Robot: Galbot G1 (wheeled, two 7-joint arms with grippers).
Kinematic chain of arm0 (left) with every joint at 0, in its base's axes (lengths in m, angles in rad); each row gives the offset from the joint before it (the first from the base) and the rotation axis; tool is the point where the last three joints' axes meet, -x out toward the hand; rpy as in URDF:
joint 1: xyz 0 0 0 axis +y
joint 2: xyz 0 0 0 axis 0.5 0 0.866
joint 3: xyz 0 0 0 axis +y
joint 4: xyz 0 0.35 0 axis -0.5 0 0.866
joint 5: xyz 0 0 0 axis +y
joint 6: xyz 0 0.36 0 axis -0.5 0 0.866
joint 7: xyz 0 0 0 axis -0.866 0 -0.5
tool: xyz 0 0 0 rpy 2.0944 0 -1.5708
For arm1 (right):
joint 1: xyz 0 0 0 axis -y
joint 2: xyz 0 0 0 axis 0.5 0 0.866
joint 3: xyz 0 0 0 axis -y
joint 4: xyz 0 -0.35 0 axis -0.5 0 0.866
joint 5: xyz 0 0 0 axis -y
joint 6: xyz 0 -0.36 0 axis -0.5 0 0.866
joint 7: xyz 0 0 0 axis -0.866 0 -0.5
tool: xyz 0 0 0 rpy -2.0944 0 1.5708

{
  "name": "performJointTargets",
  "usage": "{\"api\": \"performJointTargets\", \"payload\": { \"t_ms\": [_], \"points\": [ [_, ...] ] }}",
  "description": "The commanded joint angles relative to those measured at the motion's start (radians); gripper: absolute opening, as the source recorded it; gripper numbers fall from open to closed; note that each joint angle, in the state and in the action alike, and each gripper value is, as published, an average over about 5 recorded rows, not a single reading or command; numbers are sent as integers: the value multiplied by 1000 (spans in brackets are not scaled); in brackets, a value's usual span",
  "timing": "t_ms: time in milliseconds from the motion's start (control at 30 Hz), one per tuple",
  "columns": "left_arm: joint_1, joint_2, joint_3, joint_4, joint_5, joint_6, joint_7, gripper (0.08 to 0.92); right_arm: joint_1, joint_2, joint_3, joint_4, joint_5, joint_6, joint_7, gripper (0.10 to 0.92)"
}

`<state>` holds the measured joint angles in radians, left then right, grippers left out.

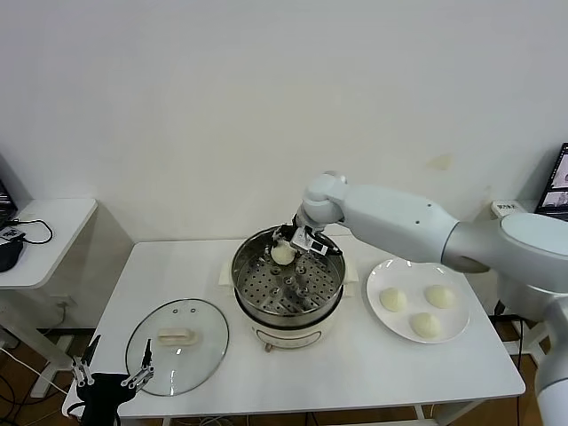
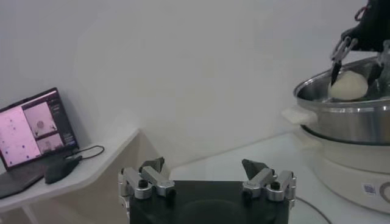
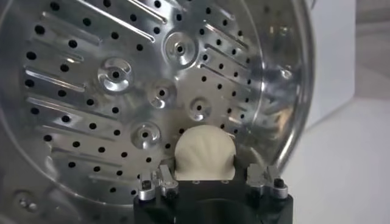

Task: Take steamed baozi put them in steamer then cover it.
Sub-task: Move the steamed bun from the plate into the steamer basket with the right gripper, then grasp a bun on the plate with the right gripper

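Note:
My right gripper (image 1: 289, 247) is shut on one cream-white baozi (image 1: 282, 254) and holds it just above the perforated tray at the far side of the steel steamer (image 1: 293, 321). In the right wrist view the baozi (image 3: 204, 152) sits between the fingers over the tray (image 3: 116, 73). Three more baozi (image 1: 393, 299) lie on the white plate (image 1: 454, 321) to the right of the steamer. The glass cover (image 1: 200, 355) with its cream handle (image 1: 176, 336) lies flat on the table, front left. My left gripper (image 1: 113, 374) is open and empty at the table's front left edge.
A low side table (image 1: 44, 235) with a laptop (image 2: 33, 128) and a mouse (image 2: 61, 169) stands to the left. The left wrist view shows the steamer (image 2: 347, 122) and the held baozi (image 2: 348, 86) from the side. A white wall stands behind.

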<state>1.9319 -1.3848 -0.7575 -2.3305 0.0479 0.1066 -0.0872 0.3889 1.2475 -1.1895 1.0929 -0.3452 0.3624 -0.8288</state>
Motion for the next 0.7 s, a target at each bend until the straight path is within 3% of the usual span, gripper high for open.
{"api": "performJointTargets", "payload": {
  "t_ms": [33, 133, 300, 500, 700],
  "points": [
    [0, 1, 0, -3, 0, 1, 0, 823, -19, 11, 3, -17, -54, 52, 35, 633],
    [2, 0, 0, -7, 1, 2, 1, 823, 24, -18, -4, 36, 66, 0, -5, 710],
    [4, 3, 2, -12, 1, 3, 1, 823, 163, -131, -22, 193, 378, -222, -107, 813],
    [9, 16, 5, -28, 0, 4, 3, 823, 283, -315, 8, 308, 521, -415, -164, 823],
    [4, 33, 19, -39, 0, 8, 6, 823, 333, -562, 8, 482, 571, -624, -197, 823]
  ]
}}
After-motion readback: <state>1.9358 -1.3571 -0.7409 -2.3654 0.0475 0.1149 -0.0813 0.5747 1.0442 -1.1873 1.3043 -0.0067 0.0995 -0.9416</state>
